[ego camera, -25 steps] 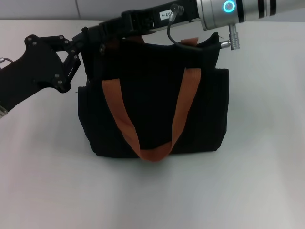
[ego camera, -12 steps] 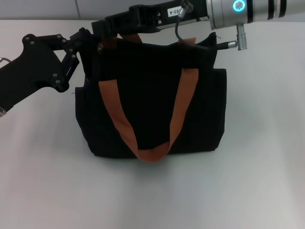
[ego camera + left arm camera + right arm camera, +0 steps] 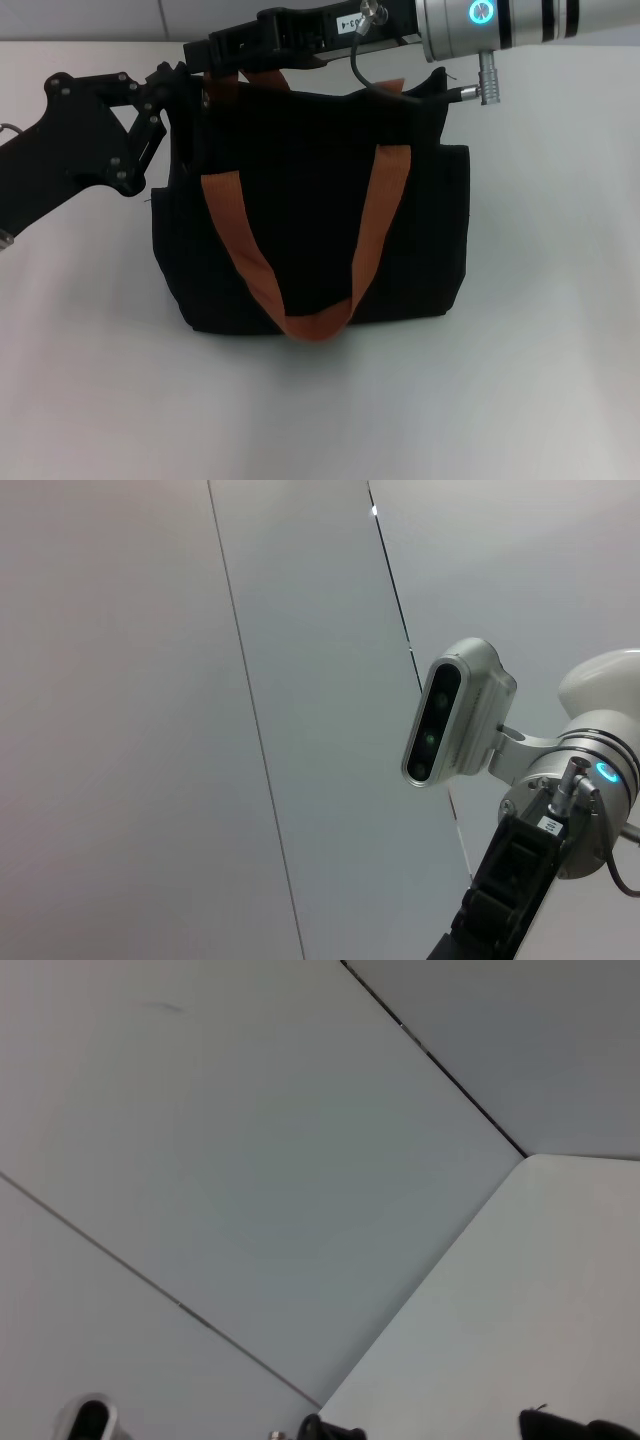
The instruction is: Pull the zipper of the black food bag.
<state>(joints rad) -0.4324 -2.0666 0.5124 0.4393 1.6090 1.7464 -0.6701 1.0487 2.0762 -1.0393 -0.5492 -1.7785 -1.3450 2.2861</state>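
table [image 3: 540,380]: plain white, evenly lit, reaching back to the wall
wall [image 3: 250,1160]: pale grey panels split by thin dark seams
light: soft, with faint shadows

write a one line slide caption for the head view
Black food bag on a white table, left gripper at its upper left corner, right gripper reaching across the top edge.

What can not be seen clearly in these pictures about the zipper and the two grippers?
- The zipper: not visible in any view. In the head view the right gripper and its arm lie over the top edge of the black food bag; both wrist views show mostly walls.
- Right gripper's fingers: in view, in front of the bag's upper corner.
- Left gripper: at the bag's upper corner, black against black fabric, so its grip is unclear.
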